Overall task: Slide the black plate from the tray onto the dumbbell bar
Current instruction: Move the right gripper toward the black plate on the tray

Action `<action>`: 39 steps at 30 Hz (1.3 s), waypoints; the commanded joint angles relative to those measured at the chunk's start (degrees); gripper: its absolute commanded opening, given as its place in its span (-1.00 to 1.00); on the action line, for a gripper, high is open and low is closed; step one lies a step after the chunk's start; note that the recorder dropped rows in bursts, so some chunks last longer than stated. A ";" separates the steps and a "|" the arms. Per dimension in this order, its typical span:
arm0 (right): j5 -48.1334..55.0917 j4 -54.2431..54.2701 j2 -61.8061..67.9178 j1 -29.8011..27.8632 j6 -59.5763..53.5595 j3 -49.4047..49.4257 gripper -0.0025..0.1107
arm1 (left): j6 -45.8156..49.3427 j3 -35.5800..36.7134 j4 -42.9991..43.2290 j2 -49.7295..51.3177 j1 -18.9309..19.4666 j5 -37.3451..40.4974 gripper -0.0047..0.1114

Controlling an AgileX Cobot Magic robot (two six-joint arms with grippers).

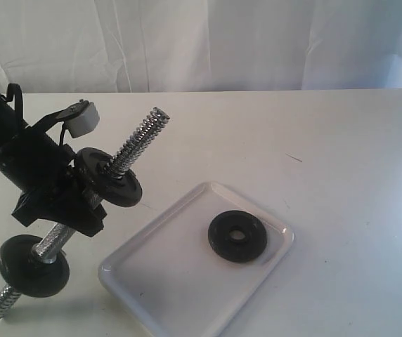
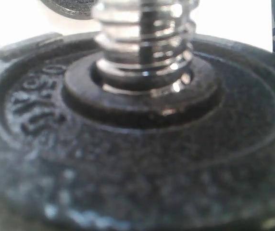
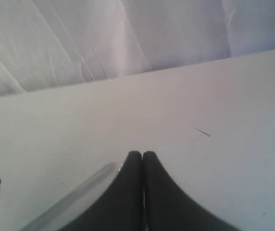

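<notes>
Left gripper (image 1: 71, 210) clamped on tilted long chrome threaded dumbbell bar (image 1: 139, 140), two black discs (image 1: 108, 177) riding it. Flat round matte-black plate (image 1: 237, 236) lying in glossy white plastic tray (image 1: 138, 281) beside bar. Right gripper (image 3: 142, 158) pinched shut, empty. Danger: bar wobbling, hole snagging coarse threads.

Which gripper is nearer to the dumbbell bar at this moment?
Left. The left gripper holds the dumbbell bar near its middle; the right gripper, shut, is far from it, toward the right side of the table.
</notes>
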 commanded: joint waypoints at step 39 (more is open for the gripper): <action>15.62 2.95 42.52 10.83 -15.85 -20.03 0.19 | 0.27 -1.38 -9.50 -3.27 -0.22 6.15 -0.92</action>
